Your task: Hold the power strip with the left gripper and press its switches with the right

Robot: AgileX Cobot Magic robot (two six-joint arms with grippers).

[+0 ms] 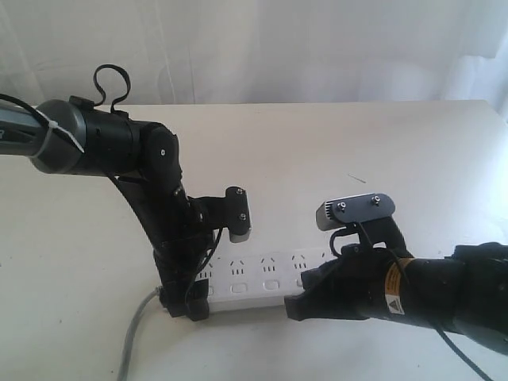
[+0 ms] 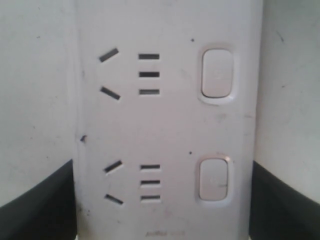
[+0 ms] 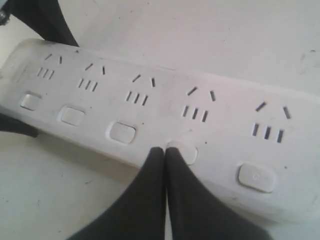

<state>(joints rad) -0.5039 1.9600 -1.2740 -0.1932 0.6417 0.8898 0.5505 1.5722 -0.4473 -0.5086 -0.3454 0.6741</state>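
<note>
The white power strip [image 1: 262,278] lies on the table, its grey cord [image 1: 133,337] trailing off its left end. My left gripper [image 1: 187,295] comes down over that end. In the left wrist view its black fingers [image 2: 37,207] press against both long sides of the power strip [image 2: 165,125], so the left gripper [image 2: 162,172] is shut on it. My right gripper [image 3: 165,150] is shut, fingertips together, and touches the edge of a partly hidden switch [image 3: 189,152], the second from the free end of the power strip [image 3: 165,100]. In the exterior view the right gripper [image 1: 294,306] sits at the strip's front edge.
The white table [image 1: 373,143] stretches back to a pale curtain [image 1: 262,48]. Its far edge runs across the upper part of the exterior view. The right arm's camera housing [image 1: 355,210] hangs over the strip's right end.
</note>
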